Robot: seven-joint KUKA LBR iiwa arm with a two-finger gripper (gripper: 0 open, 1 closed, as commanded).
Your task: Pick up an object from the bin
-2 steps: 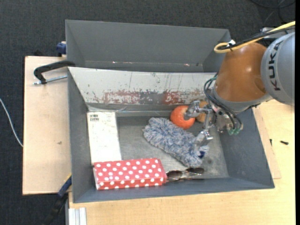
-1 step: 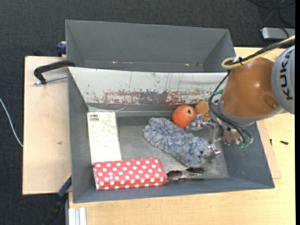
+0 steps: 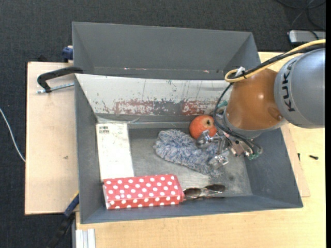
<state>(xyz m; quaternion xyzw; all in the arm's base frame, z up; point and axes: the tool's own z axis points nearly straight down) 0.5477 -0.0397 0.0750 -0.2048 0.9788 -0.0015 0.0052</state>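
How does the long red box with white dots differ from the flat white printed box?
The long red box with white dots is patterned all over; the flat white printed box bears print only at its far end. The red box lies along the grey metal bin's front wall; the white box runs front to back by the left wall. Both are rectangular.

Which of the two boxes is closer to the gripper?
The red box with white dots, lying across the front; its right end is nearer the gripper than the white box over on the left.
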